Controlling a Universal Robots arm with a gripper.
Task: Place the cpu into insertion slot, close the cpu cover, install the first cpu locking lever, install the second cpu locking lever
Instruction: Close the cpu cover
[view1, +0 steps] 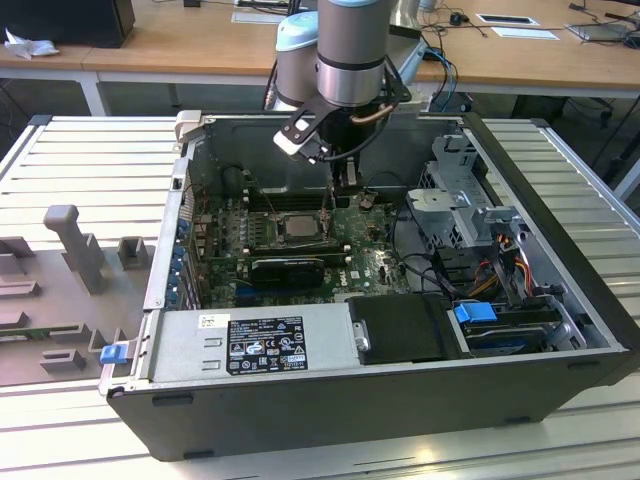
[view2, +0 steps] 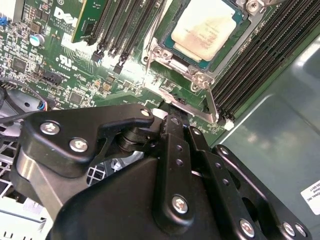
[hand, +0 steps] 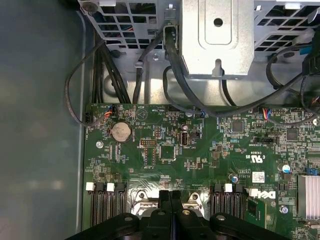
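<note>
Your gripper (hand: 170, 196) has its two black fingers pressed flat together with nothing showing between them, so it works as a blunt pusher rather than a clamp. In the second wrist view its tip sits just beside, perhaps touching, a silver metal piece at the socket's edge. Just past that tip, the cpu (view2: 205, 27) already lies flat in the insertion slot (view2: 232, 44). How the cpu cover (view2: 175, 58) and its locking levers stand is not clear to me. So you are, by my reading, on a step of securing the cpu in its socket; whether it is the cover, the first lever or the second I cannot tell. That work calls for a steady push on the metal part being closed, with the tip kept off the chip and off the long black memory slots (view2: 262, 55) that flank the socket. Farther out you have the green motherboard (hand: 200, 150), then the grey drive cage (hand: 215, 35) with its cables, all inside the open computer case (view1: 400, 400) lying on the slatted table (view1: 90, 160).
</note>
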